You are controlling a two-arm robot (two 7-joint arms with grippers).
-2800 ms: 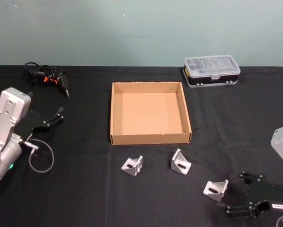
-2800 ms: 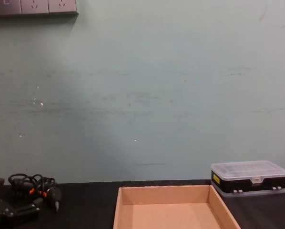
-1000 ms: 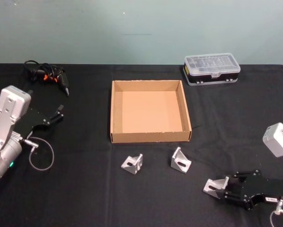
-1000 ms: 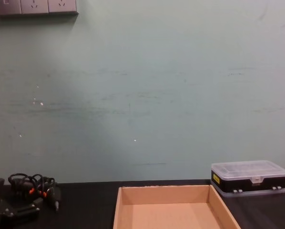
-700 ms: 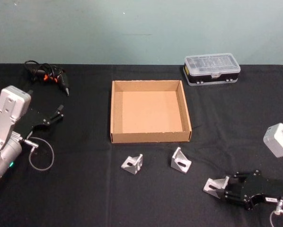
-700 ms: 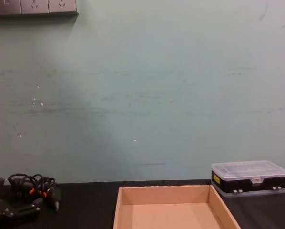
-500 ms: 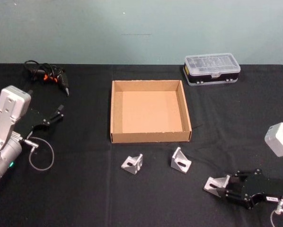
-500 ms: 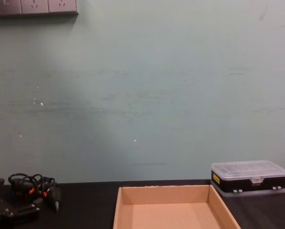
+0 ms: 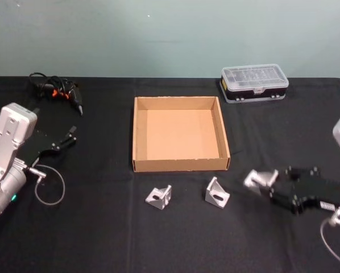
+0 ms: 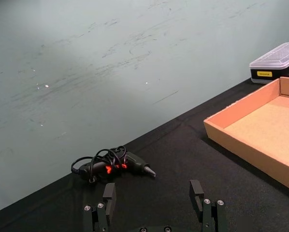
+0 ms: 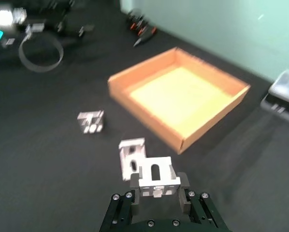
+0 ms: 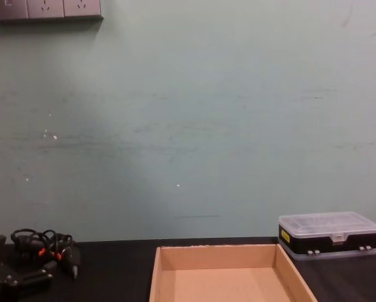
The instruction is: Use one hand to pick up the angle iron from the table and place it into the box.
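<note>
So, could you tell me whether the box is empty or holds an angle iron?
Empty. The box has a bare floor; two angle irons lie on the table before it, and the right hand holds a third angle iron.

Silver angle iron (image 9: 256,178) held in right gripper (image 9: 270,186), near front right corner of tan box (image 9: 135,136).

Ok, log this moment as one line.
right gripper: shut on bracket, near box | left gripper: open, parked | two other brackets: on table
</note>
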